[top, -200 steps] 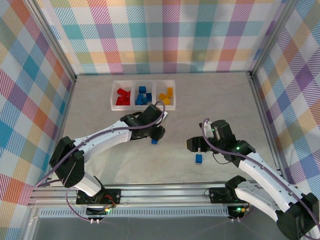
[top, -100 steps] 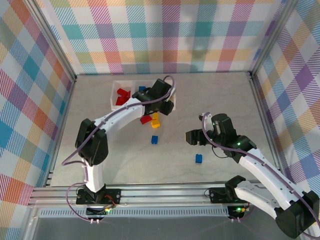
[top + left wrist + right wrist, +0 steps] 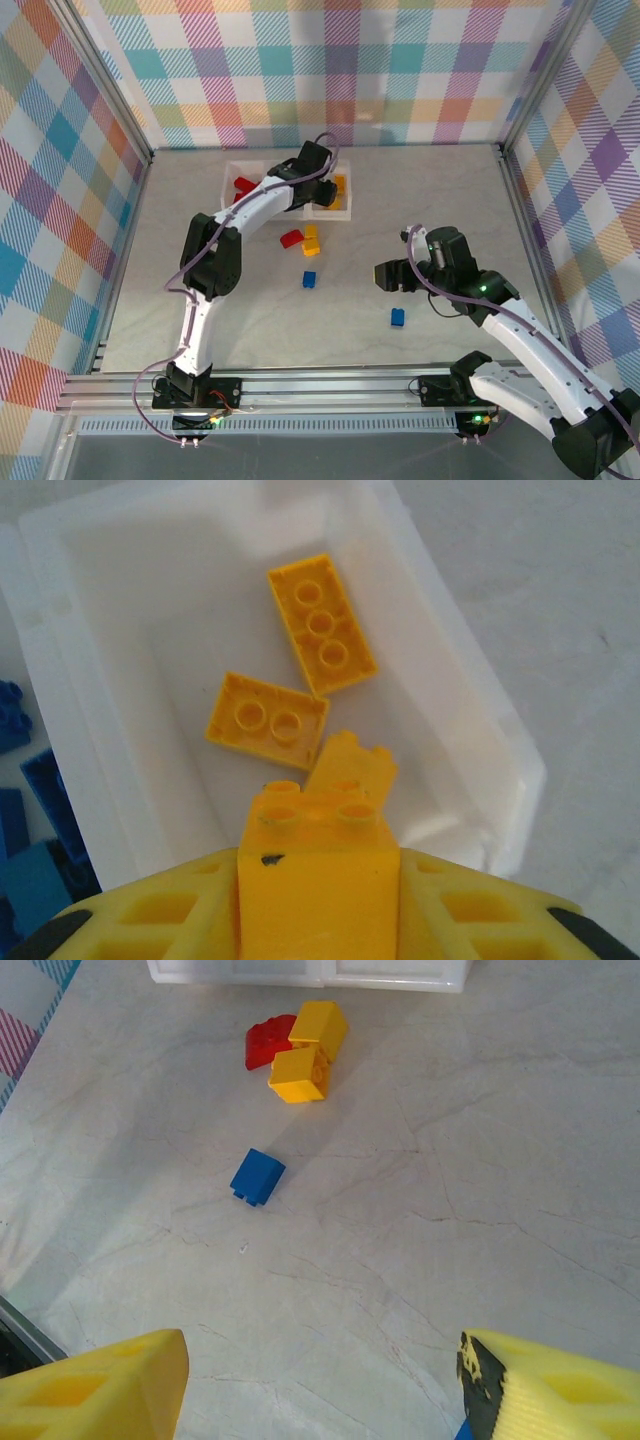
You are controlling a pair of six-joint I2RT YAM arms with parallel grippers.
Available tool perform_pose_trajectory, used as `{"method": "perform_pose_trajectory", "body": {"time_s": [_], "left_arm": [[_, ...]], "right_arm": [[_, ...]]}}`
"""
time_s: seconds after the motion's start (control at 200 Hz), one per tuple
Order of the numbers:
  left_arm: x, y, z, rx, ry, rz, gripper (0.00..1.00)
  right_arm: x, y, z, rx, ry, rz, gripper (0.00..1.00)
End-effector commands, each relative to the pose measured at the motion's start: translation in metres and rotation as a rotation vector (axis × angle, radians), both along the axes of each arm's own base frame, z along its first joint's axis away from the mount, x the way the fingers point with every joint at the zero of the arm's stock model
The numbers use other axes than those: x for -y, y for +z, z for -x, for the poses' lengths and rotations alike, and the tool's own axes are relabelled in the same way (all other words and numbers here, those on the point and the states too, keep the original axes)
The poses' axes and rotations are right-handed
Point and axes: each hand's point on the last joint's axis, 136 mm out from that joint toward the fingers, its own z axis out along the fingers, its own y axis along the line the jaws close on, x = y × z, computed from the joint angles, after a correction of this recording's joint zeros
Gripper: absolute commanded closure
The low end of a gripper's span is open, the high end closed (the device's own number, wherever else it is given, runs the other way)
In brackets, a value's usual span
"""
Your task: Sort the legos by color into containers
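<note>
Pastel plaid walls (image 3: 330,70) enclose a pale, marble-veined counter (image 3: 460,200) that looks smooth, flat and hard.

Between the left jaws a glossy yellow-orange plastic brick (image 3: 318,865) is grasped. It is held just over the right-hand compartment of the whitish three-compartment plastic tray (image 3: 480,730). Three yellow bricks (image 3: 322,623) lie in that compartment, and dark blue bricks (image 3: 20,800) are seen in the one next door.

The right jaws are spread wide with nothing between them, above a loose blue brick (image 3: 398,317). Further out, a red curved brick (image 3: 268,1042), a touching pair of yellow bricks (image 3: 300,1072) and a second blue brick (image 3: 257,1176) are left unsorted.

Each brick is judged light, rigid and slick — the flat opposite sides are best pinched, squarely, not the studs.
</note>
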Motion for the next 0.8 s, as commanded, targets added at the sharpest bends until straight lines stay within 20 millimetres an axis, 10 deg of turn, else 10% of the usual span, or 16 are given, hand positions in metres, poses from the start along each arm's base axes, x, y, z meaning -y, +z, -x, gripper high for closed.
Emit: {"method": "perform_pose_trajectory", "body": {"time_s": [0.0, 0.315, 0.8], "left_arm": [[0.010, 0.019, -0.021, 0.053, -0.008, 0.067, 0.58], [-0.004, 0.054, -0.004, 0.090, 0.017, 0.093, 0.47], [-0.060, 0.069, 0.137, 0.022, 0.062, 0.260, 0.45]], "right_arm": [[0.001, 0.012, 0.001, 0.015, 0.011, 0.005, 0.28], [-0.003, 0.004, -0.004, -0.011, 0.011, 0.018, 0.28], [0.043, -0.100, 0.033, -0.295, -0.278, 0.149, 0.31]]}}
